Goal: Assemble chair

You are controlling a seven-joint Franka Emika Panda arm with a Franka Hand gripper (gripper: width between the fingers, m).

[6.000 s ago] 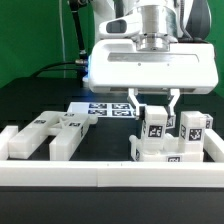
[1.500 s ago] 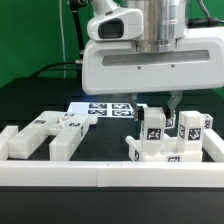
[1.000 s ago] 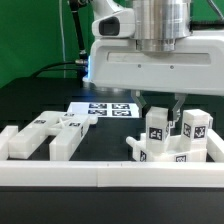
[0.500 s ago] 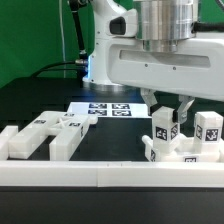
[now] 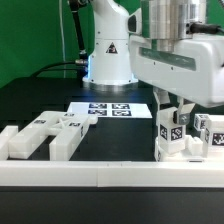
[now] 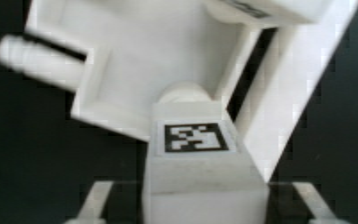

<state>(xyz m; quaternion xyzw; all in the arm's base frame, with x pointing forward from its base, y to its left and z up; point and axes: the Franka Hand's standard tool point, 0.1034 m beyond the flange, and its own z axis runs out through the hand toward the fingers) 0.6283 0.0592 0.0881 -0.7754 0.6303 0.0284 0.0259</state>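
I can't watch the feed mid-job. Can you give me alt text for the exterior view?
The gripper is shut on a tagged chair part at the exterior view's right, next to a second tagged part. More loose white parts lie at the left, and the marker board lies flat behind them.

No words, numbers or brand names are legible. There are only black-and-white square tags [image 5: 170,128] - several on the marker board [image 5: 105,108] at mid-frame, more on the upright chair parts [image 5: 168,148] at right, and others on the flat chair parts [image 5: 45,135] at lower left.
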